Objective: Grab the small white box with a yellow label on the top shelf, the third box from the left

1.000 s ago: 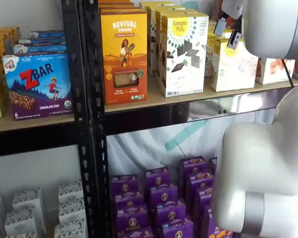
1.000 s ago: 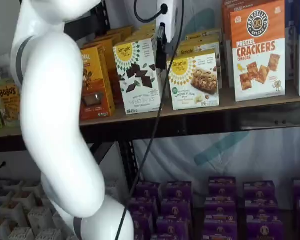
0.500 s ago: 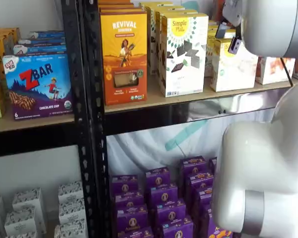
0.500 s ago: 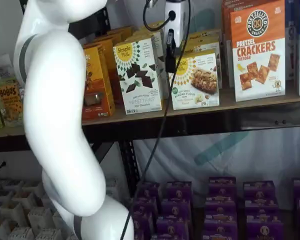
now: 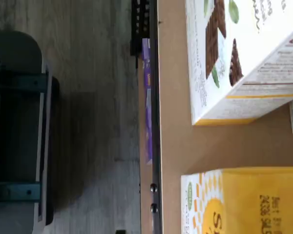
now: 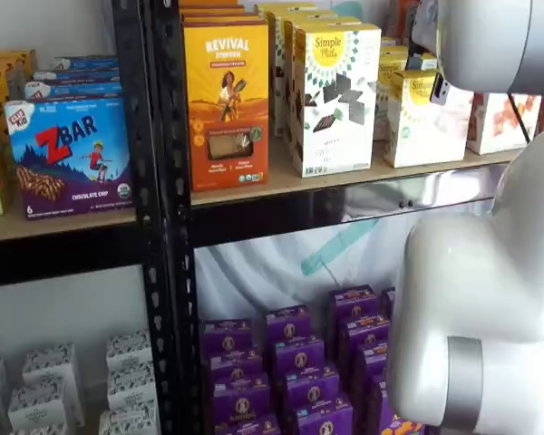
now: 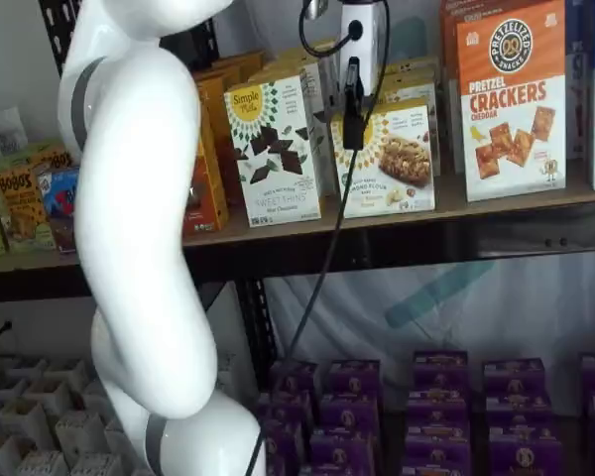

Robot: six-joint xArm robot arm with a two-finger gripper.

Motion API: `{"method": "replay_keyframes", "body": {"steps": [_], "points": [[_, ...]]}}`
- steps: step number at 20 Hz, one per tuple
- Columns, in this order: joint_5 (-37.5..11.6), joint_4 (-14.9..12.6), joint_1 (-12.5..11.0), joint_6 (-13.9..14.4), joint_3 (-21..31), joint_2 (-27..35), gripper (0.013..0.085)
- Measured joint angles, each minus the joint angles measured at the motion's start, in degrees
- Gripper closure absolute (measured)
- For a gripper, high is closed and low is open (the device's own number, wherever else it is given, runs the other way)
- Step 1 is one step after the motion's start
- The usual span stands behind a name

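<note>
My gripper (image 7: pixel 353 119) hangs in front of the small box (image 7: pixel 387 159), which stands on the top shelf (image 7: pixel 496 203) between the tall box (image 7: pixel 276 149) with dark squares and the cracker box (image 7: pixel 511 99). In that shelf view I see only a dark finger edge-on, low over the small box's upper front corner, so I cannot tell whether I am wide or narrow; nothing is in my grasp that I can see. In the other shelf view my arm (image 6: pixel 490 45) covers most of the fingers and part of the small box (image 6: pixel 426 118). The wrist view looks down on the shelf board (image 5: pixel 176 146) with the tall box (image 5: pixel 244 58) and the yellow panel of the small box (image 5: pixel 244 204) just apart. That narrow gap is my worry: a finger going in there could catch the tall box and tip or shove it. Coming in too far forward, I might push the small box back instead of straddling it, or pinch only a corner and let it twist free. The cable (image 7: pixel 322 268) trailing across the front could also snag.
</note>
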Motion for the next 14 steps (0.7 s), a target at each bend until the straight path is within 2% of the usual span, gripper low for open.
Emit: {"method": "replay_keyframes", "body": {"steps": [3, 7, 14], "points": [[-1.1, -0.5, 0.4, 0.2, 0.4, -0.1, 0.0130], [-7.6, 0.1, 0.8, 0.2, 4.6, -2.5, 0.0130], [-8.8, -2.9, 2.0, 0.6, 5.5, -2.6, 0.0130]]}}
